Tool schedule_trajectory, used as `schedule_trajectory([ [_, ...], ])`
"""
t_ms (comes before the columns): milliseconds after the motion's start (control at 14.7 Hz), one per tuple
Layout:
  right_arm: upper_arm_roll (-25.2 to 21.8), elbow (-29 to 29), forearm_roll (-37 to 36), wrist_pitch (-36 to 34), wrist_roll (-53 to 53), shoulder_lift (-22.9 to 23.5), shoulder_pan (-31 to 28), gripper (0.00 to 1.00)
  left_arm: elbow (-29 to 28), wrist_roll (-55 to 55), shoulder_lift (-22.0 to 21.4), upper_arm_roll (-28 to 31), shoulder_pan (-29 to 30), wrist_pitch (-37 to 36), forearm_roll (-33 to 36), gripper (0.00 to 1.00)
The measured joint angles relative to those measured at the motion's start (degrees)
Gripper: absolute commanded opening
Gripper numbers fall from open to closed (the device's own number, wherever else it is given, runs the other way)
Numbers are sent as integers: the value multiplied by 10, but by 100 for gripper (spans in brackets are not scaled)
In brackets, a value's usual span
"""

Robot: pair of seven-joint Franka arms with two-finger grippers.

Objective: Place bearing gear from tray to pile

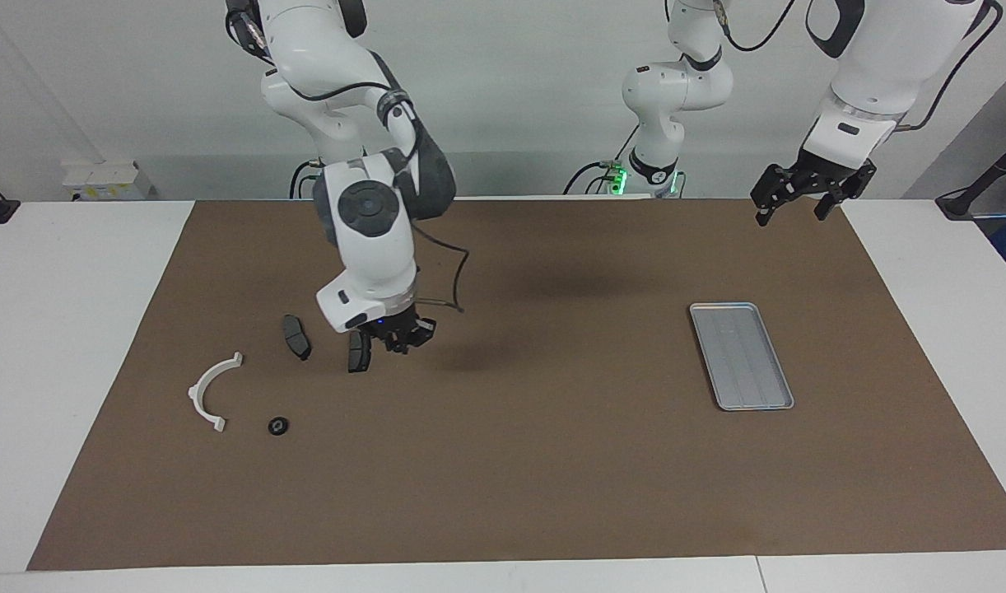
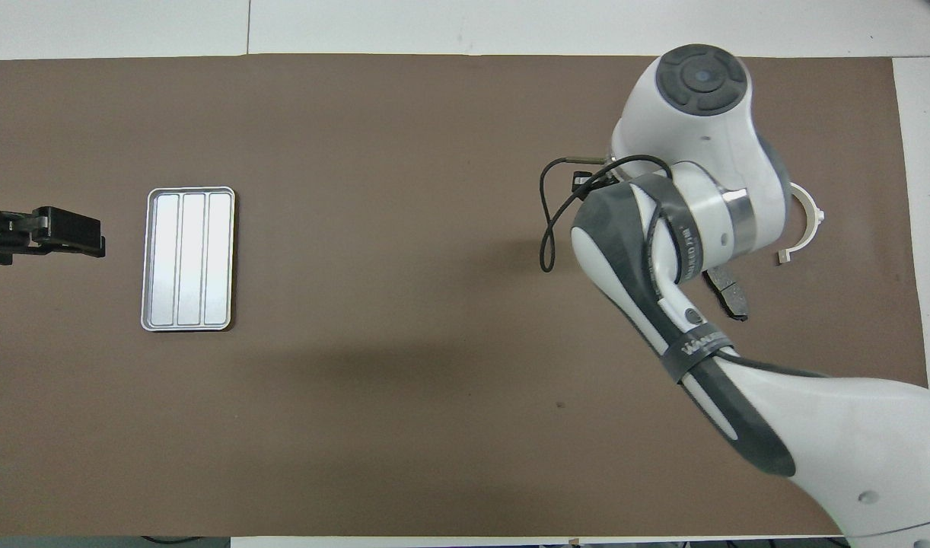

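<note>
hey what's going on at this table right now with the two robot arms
The right arm's end effector is shut and hangs over the mat by a dark brake-pad piece; whether it holds anything can't be seen. Beside that lie another pad, a white half-ring bracket and a small black bearing gear. The tray at the left arm's end holds nothing visible. The left arm waits, its end effector open above the mat's edge.
</note>
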Motion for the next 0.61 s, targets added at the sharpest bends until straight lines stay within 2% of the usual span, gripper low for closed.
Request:
schedule_trajectory([
  [272, 0, -76, 0, 113, -151, 8, -83, 0, 0, 0, 0, 0, 0, 0, 0, 100],
  [611, 0, -98, 0, 188, -177, 43, -103, 0, 0, 0, 0, 0, 0, 0, 0, 100],
])
